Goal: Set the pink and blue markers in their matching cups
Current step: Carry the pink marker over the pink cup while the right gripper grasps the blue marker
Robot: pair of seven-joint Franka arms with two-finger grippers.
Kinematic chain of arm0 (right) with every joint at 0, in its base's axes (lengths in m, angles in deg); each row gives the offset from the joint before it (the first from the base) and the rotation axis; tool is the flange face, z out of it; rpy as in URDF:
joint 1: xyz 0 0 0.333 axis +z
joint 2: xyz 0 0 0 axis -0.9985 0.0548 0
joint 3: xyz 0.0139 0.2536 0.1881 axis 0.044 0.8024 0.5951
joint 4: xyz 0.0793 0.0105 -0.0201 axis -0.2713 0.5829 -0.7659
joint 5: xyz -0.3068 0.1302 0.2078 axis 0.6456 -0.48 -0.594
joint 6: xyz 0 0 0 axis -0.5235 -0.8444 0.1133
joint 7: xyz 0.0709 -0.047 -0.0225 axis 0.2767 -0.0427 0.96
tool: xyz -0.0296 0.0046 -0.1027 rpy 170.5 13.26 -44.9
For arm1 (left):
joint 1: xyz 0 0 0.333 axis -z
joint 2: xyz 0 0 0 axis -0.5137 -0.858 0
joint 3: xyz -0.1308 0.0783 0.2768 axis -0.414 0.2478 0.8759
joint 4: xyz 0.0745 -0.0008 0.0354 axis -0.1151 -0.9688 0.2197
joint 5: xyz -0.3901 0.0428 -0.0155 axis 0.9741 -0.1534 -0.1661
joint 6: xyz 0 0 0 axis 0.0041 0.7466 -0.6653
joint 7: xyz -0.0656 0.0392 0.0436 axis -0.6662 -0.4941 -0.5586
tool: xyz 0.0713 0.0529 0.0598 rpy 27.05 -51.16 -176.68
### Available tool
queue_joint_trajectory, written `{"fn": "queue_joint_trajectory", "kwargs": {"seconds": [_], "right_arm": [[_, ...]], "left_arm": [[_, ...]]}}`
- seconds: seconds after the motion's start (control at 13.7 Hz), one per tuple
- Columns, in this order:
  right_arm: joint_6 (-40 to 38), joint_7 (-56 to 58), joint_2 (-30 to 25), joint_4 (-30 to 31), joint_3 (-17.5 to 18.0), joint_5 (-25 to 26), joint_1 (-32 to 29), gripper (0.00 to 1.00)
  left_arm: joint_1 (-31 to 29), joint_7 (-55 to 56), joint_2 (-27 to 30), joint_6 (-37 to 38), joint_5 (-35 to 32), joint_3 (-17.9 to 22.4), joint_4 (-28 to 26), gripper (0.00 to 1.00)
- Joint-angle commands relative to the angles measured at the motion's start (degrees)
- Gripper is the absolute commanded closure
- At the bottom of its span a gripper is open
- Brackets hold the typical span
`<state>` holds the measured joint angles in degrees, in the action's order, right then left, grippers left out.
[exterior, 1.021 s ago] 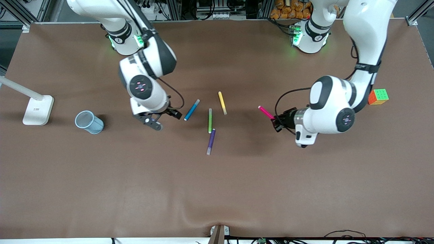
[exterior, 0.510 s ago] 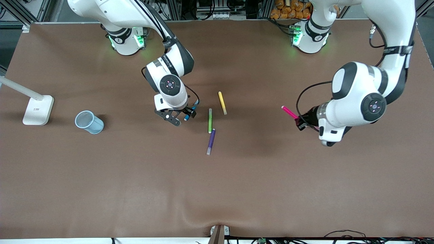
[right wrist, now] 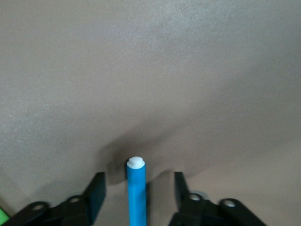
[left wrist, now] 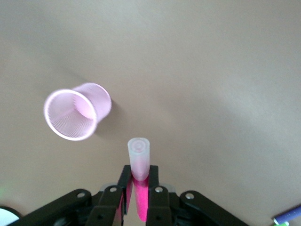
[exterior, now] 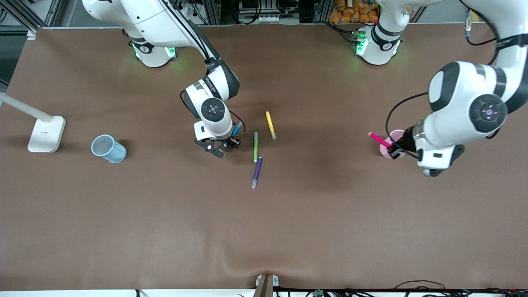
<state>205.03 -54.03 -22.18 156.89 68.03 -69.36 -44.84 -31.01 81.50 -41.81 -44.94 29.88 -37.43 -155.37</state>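
Note:
My left gripper (exterior: pixel 394 149) is shut on the pink marker (exterior: pixel 377 138) and holds it in the air beside the pale pink cup (exterior: pixel 387 153). In the left wrist view the marker's pale cap (left wrist: pixel 139 157) sticks out between the fingers of the left gripper (left wrist: pixel 138 181), off to one side of the upright cup (left wrist: pixel 77 112). My right gripper (exterior: pixel 225 145) is open, low over the blue marker (exterior: pixel 236 130). In the right wrist view the right gripper (right wrist: pixel 138 187) has one finger on each side of the marker (right wrist: pixel 136 188), which lies on the table. The pale blue cup (exterior: pixel 108 148) stands toward the right arm's end.
The green marker (exterior: pixel 255 146), yellow marker (exterior: pixel 270 124) and purple marker (exterior: pixel 257 171) lie mid-table close to my right gripper. A white lamp base (exterior: pixel 46 133) stands at the right arm's end, beside the blue cup.
My right gripper moved across to the blue marker and now straddles it. My left arm carried the pink marker toward its end of the table, up to the pink cup.

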Motion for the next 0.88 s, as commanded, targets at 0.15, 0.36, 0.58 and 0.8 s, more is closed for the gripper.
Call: {"fn": "queue_joint_trajectory", "kwargs": {"seconds": [0.15,0.36,0.58,0.8], "right_arm": [[0.3,-1.7,1.0,-0.6,-0.6,1.0,1.1,0.48],[0.4,-1.7,1.3,-0.6,-0.7,1.1,1.4,0.73],[0.0,-1.7,1.2,-0.6,-0.7,1.1,1.4,1.0],[-1.3,-1.2,-0.6,-1.2,-0.8,1.1,0.5,1.0]], "left_arm": [[-5.9,-6.7,5.8,-0.2,-1.4,-0.7,-5.5,1.0],[-8.2,-10.3,9.1,-2.9,-1.4,-0.7,-10.0,1.0],[-9.1,-11.6,12.9,-6.8,-3.7,-0.6,-15.5,1.0],[-10.1,-13.8,15.8,-9.4,-3.9,-0.6,-19.0,1.0]]}}
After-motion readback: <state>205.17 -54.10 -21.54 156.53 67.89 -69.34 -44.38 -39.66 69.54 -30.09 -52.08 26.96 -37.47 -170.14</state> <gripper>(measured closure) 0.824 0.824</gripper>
